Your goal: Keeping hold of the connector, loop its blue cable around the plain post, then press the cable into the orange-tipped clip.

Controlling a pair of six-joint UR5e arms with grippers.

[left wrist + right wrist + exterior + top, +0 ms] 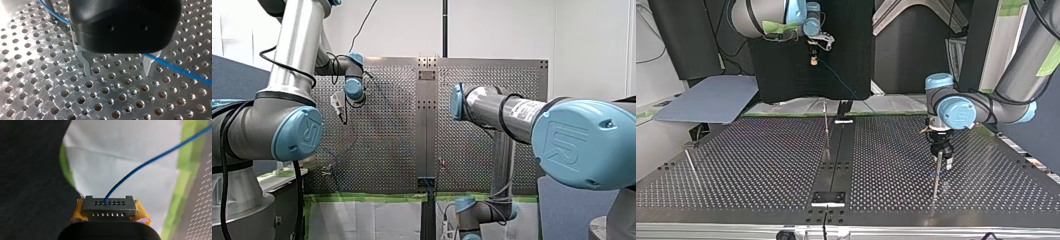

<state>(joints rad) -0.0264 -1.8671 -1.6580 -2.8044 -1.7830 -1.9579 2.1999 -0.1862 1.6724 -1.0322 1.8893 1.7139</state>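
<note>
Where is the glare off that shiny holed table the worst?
Left wrist view: the table washes out white to one side of the left gripper, every hole ringed with reflections. Top view: only a soft sheen on it. Right wrist view: the connector is evenly lit, no glare.

A grey connector [109, 206], pierced by two rows of small holes, is held high in the top view's upper left; its blue cable [838, 80] is run down-right toward the frame's middle.
</note>
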